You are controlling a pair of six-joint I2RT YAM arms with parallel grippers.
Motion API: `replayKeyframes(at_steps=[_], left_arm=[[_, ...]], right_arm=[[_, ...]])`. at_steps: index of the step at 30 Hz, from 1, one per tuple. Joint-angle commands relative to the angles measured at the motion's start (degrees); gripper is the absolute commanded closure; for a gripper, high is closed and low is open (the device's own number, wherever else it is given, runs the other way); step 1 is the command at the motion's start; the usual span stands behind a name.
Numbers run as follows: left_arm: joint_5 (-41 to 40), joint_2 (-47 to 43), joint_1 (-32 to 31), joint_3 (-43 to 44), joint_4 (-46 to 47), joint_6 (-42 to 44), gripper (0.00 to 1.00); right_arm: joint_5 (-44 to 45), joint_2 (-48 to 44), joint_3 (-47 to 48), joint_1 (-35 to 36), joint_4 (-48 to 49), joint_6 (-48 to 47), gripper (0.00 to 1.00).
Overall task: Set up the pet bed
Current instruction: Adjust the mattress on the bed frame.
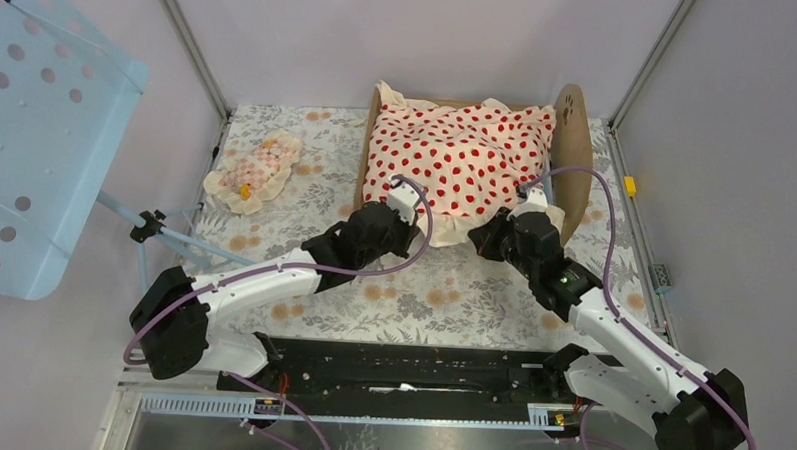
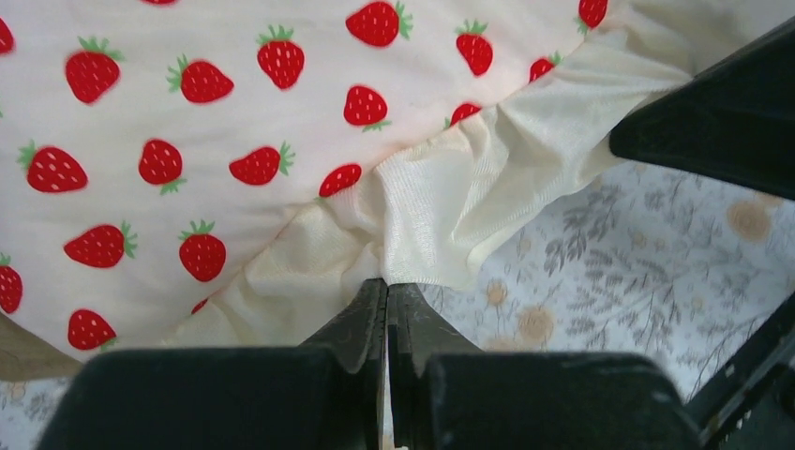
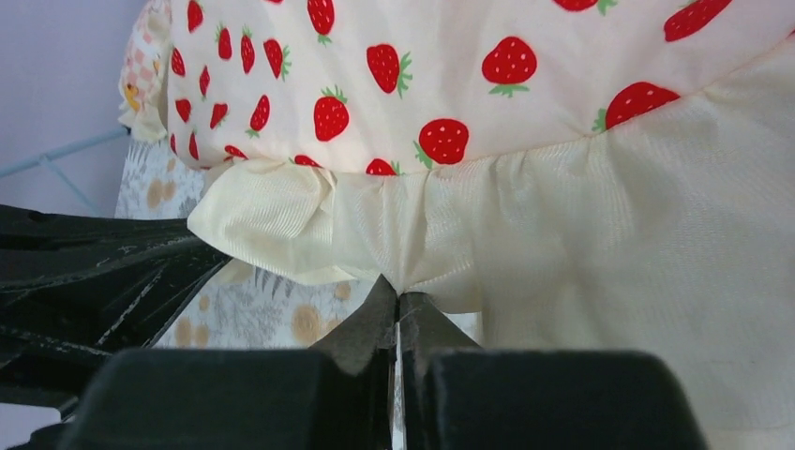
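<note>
Pet bed (image 1: pixel 575 151) sits at the far side of the table (image 1: pixel 442 297), right of centre, lying crosswise in the top view. Rounded headboard with paw cutouts is on the right end, low footboard on the left end. Mattress can't be seen. The whole top is covered by the blanket (image 1: pixel 462 152), cream with red strawberries and a ruffled edge. It's bunched and wrinkled, and the near edge is held up by both grippers above the floral table top.

My left gripper (image 1: pixel 407 197) is at the near left corner of the blanket. In the wrist view my fingers (image 2: pixel 352 323) are pressed together. The ruffle hem is pinched right at their tips, with fabric puckering toward the pinch.

My right gripper (image 1: pixel 531 202) is at the middle of the blanket's near edge, well left of the headboard. Its wrist view shows the same: fingers (image 3: pixel 361 328) closed tight, ruffle gathered into the tips. Both arms reach forward from their bases, angled inward toward the bed.

Small pillow (image 1: pixel 253 170), pink checked with a cream frill, lies flat on the table left of the bed. It's well apart from the bed and from both grippers. Blue perforated panel (image 1: pixel 38 122) stands tilted at the far left, outside the table edge.
</note>
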Motion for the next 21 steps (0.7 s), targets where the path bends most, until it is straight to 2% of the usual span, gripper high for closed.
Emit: replayKeyframes(at_steps=[1,2,3,4,5,7,9,11,16,18,21], left_arm=[[3.11,-1.62,0.16,0.67,-8.24,0.72,1.00],[3.15,-1.29,0.17,0.74,-9.82,0.96,0.98],[2.98,-0.87,0.20,0.75,-11.24,1.09,0.92],[2.53,-0.54,0.19,0.69,-12.13,1.15,0.89],[1.72,-0.50,0.17,0.47,-12.96,1.01,0.80],[-0.62,-1.36,0.16,0.20,-13.51,0.45,0.52],[-3.68,-2.90,0.25,0.29,-13.37,0.67,0.26],[-5.48,-4.29,0.41,1.42,-13.95,1.51,0.12],[-4.48,-7.27,4.14,6.77,-17.16,1.88,0.08],[-0.73,-8.56,9.30,8.17,-17.71,1.06,0.08],[3.62,-8.80,16.29,10.23,-18.86,1.10,0.08]], right_arm=[[-5.26,-1.21,1.78,0.03,-7.01,-0.31,0.91],[-5.44,-0.95,1.62,0.05,-7.84,-0.83,0.74],[-5.11,-0.53,1.59,0.01,-8.74,-1.53,0.62],[-3.48,-0.04,2.06,0.07,-10.35,-2.28,0.55],[-1.70,0.18,2.64,0.08,-11.77,-3.15,0.48],[2.42,-0.10,4.36,0.06,-14.33,-4.97,0.38],[6.38,-1.16,6.29,0.05,-15.91,-7.02,0.31],[9.30,-2.11,8.98,0.08,-16.84,-9.73,0.29],[20.33,-1.17,15.73,0.01,-23.75,-13.46,0.27],[25.94,-0.26,18.74,-0.14,-26.58,-14.36,0.23],[28.95,0.72,22.43,-0.97,-27.84,-16.10,0.18]])
